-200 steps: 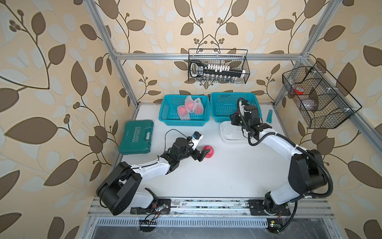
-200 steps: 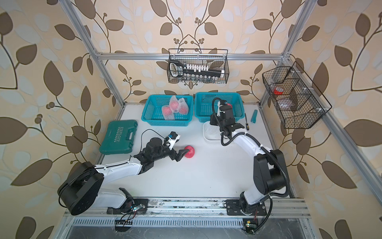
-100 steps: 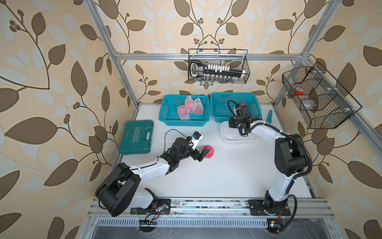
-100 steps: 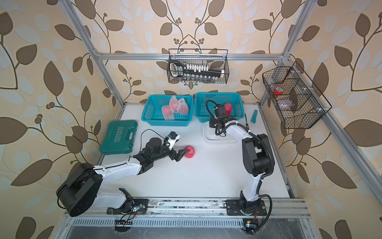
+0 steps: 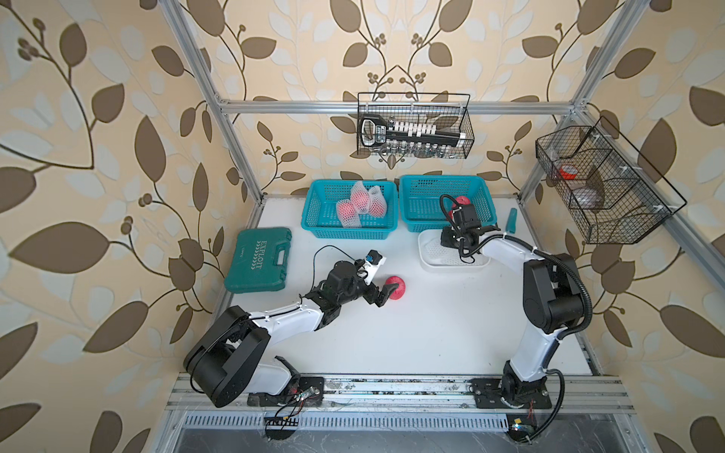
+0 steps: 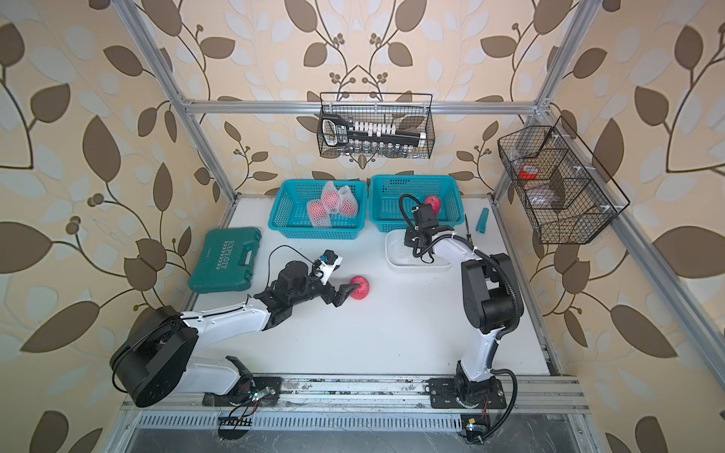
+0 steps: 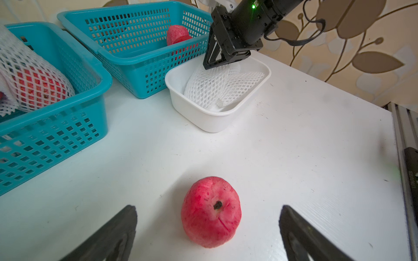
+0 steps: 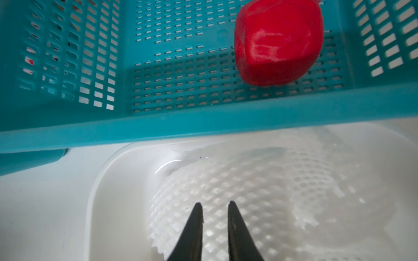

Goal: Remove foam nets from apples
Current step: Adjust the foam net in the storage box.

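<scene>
Three round red-pink apples (image 5: 361,204) sit close together in the left teal plastic basket (image 5: 345,233) at the back of the white table (image 5: 431,333), and each one wears a white soft foam net (image 5: 350,221) with diamond holes. Right beside it stands the right teal plastic basket (image 5: 419,224), and two bare red apples lie inside it. Just in front of that basket is a white plastic tray (image 7: 203,126), and empty foam nets (image 7: 217,88) lie in it. The right gripper (image 8: 214,204) points down into the tray, its tips right at the top net. Its two black fingers (image 8: 194,226) are nearly together with a thin gap between them, and I cannot tell if they pinch the net. Another bare red-pink apple (image 7: 211,211) rests alone on the table near the middle. The left gripper (image 7: 207,208) hovers above the table by it, fingers spread wide, the apple just ahead of their tips, not touching it. A green plastic tool case (image 5: 259,261) lies flat near the table's left edge.
</scene>
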Controlling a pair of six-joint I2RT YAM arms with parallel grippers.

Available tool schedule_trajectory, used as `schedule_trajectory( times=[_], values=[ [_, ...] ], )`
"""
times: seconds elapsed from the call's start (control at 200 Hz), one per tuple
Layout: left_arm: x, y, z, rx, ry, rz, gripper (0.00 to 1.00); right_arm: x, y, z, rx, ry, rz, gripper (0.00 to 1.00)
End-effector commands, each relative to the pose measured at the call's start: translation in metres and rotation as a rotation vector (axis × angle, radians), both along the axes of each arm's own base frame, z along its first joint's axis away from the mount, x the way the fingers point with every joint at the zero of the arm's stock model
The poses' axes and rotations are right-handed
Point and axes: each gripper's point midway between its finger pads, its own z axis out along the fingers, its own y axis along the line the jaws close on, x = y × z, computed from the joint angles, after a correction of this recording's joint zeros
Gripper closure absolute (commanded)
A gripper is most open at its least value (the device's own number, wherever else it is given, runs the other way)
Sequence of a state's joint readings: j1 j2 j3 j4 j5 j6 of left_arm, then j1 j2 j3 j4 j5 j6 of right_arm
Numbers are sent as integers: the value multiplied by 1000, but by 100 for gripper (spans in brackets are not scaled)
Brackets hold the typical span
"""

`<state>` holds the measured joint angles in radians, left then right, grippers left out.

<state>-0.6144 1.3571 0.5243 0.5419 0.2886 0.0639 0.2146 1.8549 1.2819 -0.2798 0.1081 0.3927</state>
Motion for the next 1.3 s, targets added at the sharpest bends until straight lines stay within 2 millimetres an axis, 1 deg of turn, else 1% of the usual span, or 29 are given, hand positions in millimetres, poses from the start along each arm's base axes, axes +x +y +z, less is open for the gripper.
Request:
schedule_trajectory(
  times=[0.0, 0.135, 0.26, 0.46, 0.56, 0.63, 0.675, 0.71, 0.79, 0.97, 1.06, 1.095, 1.16, 1.22, 1.295],
  values=[
    [6, -8, 19, -34, -37, -17, 1, -9, -1, -26, 7, 60, -17, 79],
    [6, -7, 19, -34, -35, -13, 1, -13, 0, -35, 18, 81, -20, 79],
    [7, -7, 18, -30, -33, -8, 1, -18, -3, -37, 22, 66, -34, 79],
    [8, -6, 16, -30, -27, -3, 1, -19, -3, -45, 22, 77, -41, 79],
    [8, -6, 15, -27, -26, -3, 1, -18, -3, -43, 28, 70, -41, 78],
    [8, -6, 15, -26, -24, 0, 1, -17, -1, -37, 38, 57, -36, 75],
    [8, -6, 15, -25, -23, 0, 1, -15, 1, -30, 50, 42, -29, 71],
    [8, -6, 17, -29, -25, -1, 1, -15, 3, -25, 60, 35, -25, 66],
    [8, -6, 20, -31, -29, 0, 1, -13, 6, -8, 78, 4, -14, 58],
    [5, -1, 32, -62, -1, 32, 1, -15, 18, 41, 130, -109, 35, 41],
    [2, 5, 35, -75, 34, 67, 1, -19, 21, 62, 137, -152, 49, 37],
    [1, 8, 36, -76, 51, 78, 1, -21, 26, 70, 154, -172, 73, 36],
    [-1, 16, 32, -64, 108, 127, 1, -28, 46, 91, 211, -243, 178, 36],
    [-5, 25, 30, -50, 170, 174, 1, -39, 65, 108, 239, -311, 267, 30],
    [-14, 35, 28, -30, 228, 205, 1, -55, 79, 122, 251, -370, 326, 23]
  ],
)
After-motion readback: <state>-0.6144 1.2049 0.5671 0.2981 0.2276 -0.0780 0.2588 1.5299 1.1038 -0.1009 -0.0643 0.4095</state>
